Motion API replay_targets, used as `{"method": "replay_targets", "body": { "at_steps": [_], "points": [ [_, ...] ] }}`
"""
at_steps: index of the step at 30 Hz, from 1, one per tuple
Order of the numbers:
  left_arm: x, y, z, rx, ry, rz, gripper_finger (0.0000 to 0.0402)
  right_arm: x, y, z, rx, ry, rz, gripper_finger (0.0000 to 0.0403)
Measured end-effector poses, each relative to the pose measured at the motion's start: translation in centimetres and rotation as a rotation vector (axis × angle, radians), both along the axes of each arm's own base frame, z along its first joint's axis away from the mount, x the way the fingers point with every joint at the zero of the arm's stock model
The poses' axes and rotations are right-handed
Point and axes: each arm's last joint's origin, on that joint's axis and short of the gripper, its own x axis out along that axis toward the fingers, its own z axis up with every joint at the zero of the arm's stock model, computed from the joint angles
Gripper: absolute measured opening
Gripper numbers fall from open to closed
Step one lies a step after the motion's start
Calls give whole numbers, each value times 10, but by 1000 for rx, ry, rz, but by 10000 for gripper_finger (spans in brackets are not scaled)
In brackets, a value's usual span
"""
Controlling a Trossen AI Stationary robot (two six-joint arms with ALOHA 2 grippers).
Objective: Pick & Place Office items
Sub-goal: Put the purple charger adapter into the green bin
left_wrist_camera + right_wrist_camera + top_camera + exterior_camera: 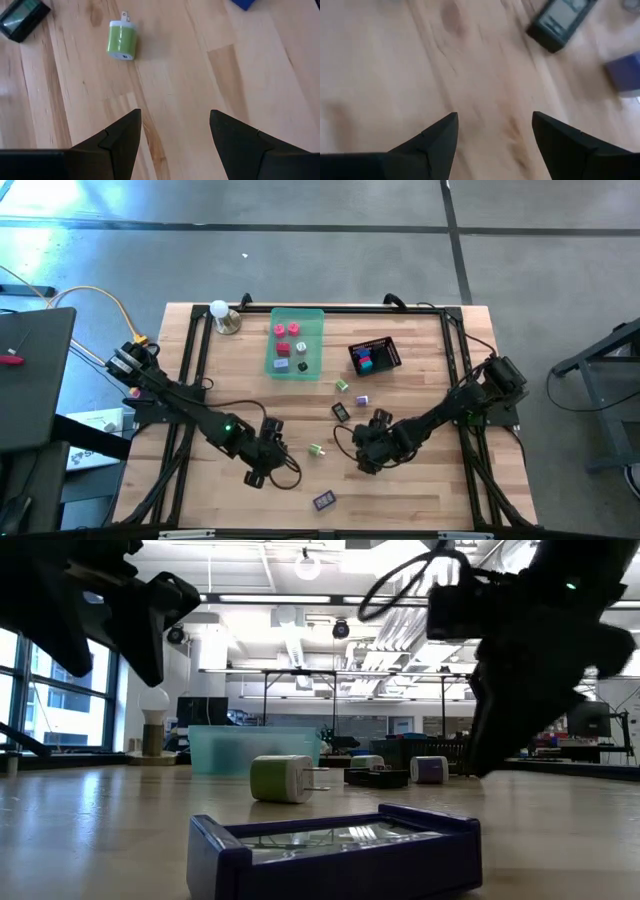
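Green-and-white charger plug (122, 40) on bare wood between both arms, ahead of left gripper (175, 137) and off toward one finger, prongs pointing away. Left gripper nearer than right gripper (495, 140). Both sets of jaws parted, holding nothing.

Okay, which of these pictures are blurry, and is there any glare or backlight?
The right wrist view is smeared: the black item is soft. The left wrist view is crisp on the green-and-white plug. The low view is backlit by windows and ceiling lights, so both arms are silhouettes. The high view shows glare on the floor at upper left.
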Motion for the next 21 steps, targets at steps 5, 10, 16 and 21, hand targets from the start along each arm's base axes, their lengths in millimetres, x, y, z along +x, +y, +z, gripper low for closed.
{"method": "replay_targets", "body": {
  "at_steps": [5,10,16,21],
  "points": [
    [0,2,0,26,0,-29,225,15,8,7,141,-170,-59,243],
    [3,5,0,-5,6,32,225,22,7,10,175,-176,90,243],
    [5,9,0,-81,21,153,225,28,4,12,217,-198,174,243],
    [4,9,-1,-104,33,155,225,43,4,24,297,-368,154,243]
  ]
}}
